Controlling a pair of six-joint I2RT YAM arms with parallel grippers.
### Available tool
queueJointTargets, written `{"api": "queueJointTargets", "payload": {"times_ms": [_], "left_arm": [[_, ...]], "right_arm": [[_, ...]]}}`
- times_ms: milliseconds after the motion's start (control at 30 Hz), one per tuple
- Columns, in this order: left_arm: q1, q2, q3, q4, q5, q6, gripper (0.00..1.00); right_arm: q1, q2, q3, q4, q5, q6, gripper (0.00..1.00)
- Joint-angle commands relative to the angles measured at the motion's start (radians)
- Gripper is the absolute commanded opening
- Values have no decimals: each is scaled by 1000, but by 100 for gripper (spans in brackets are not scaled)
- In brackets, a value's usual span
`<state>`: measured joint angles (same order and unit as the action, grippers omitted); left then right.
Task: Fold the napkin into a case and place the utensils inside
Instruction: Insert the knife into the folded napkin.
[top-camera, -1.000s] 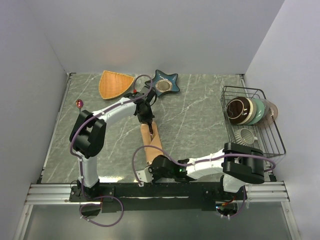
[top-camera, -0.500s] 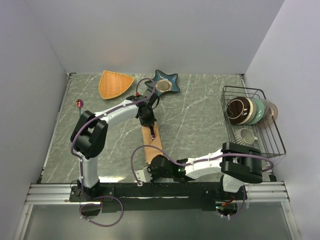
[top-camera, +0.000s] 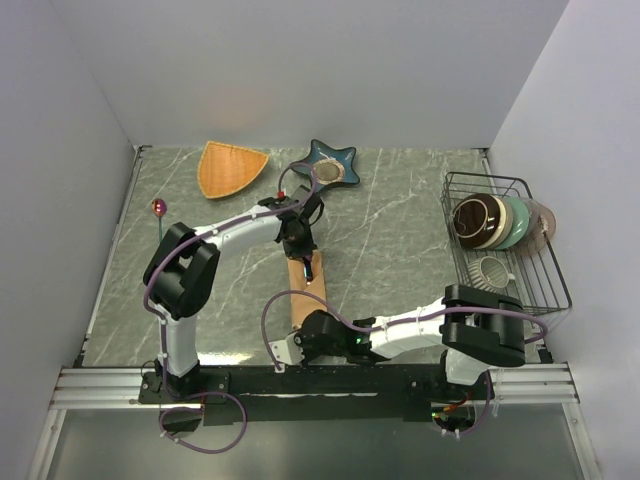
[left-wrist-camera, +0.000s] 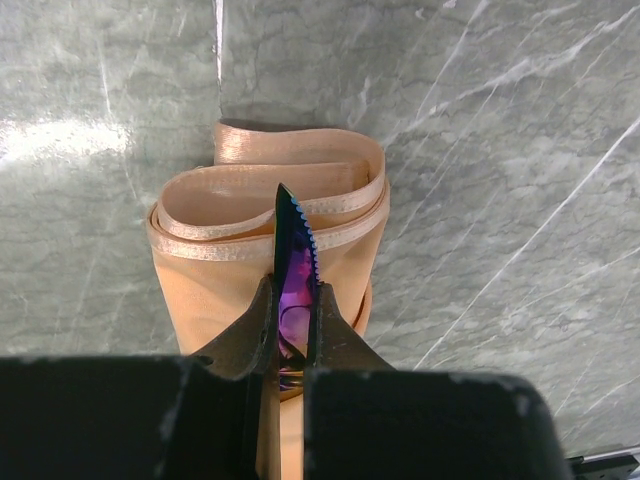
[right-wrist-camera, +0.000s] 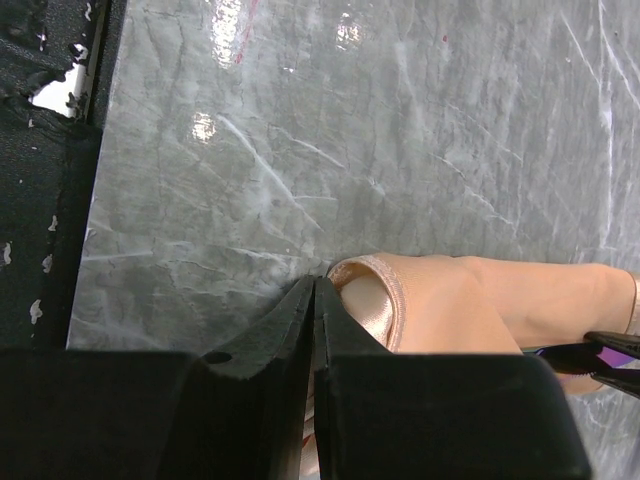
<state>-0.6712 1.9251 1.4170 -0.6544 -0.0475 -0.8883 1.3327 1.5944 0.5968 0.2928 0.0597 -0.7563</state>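
Vs one second ago: your left hand (left-wrist-camera: 292, 305) has shifted slightly nearer you, over the folded peach-orange satin napkin (left-wrist-camera: 225, 270). Grey-green marble tabletop (top-camera: 400, 230), pale walls on three sides. Napkin lies mid-tabletop, narrow strip. Left hand clamped on iridescent purple serrated knife (left-wrist-camera: 294, 240), tip over napkin's looped open end. Right hand (right-wrist-camera: 317, 288) pinched closed on napkin's near end.

No legible text, label, brand or number anywhere.

Left claw (left-wrist-camera: 293, 291), with knife (left-wrist-camera: 293, 240), farther along napkin (left-wrist-camera: 215, 275)
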Motion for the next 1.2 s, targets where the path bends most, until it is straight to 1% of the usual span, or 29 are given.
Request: {"api": "queueJointTargets", "payload": {"times_ms": [0, 400, 533, 567, 633, 667, 733, 767, 867, 1000, 1033, 1100, 1133, 1167], "left_arm": [[-25, -8, -9, -13, 18, -9, 4], [-44, 28, 14, -16, -9, 42, 7], [-48, 43, 33, -14, -5, 66, 14], [-50, 46, 36, -13, -6, 80, 20], [-50, 51, 54, -7, -3, 101, 27], [-51, 49, 68, -4, 0, 109, 34], [-50, 46, 86, -4, 1, 133, 39], [-45, 38, 101, -4, 3, 140, 46], [-33, 14, 128, 6, 18, 169, 55], [1, -29, 146, 21, 58, 195, 63], [11, -56, 142, 28, 70, 196, 63], [70, -87, 134, 45, 107, 196, 63], [123, -116, 126, 65, 121, 204, 61], [149, -132, 117, 81, 170, 207, 60]], "right_arm": [[0, 4, 12, 6, 6, 12, 11], [0, -2, 3, 6, 3, 9, 12], [0, -5, 0, 3, -3, 9, 12], [-1, -8, -2, 2, -3, 9, 13], [0, -14, -3, 2, -1, 5, 14], [-1, -17, -5, -1, -4, 3, 15], [-1, -33, -3, -17, -8, 3, 16], [-1, -39, 1, -26, -11, 5, 17], [-1, -60, 12, -60, -23, 12, 21], [-1, -94, 31, -125, -57, 18, 31], [-1, -109, 46, -171, -57, 21, 34], [0, -134, 60, -217, -115, 43, 36], [0, -167, 78, -278, -136, 55, 39], [-3, -186, 90, -314, -159, 70, 41]]}}
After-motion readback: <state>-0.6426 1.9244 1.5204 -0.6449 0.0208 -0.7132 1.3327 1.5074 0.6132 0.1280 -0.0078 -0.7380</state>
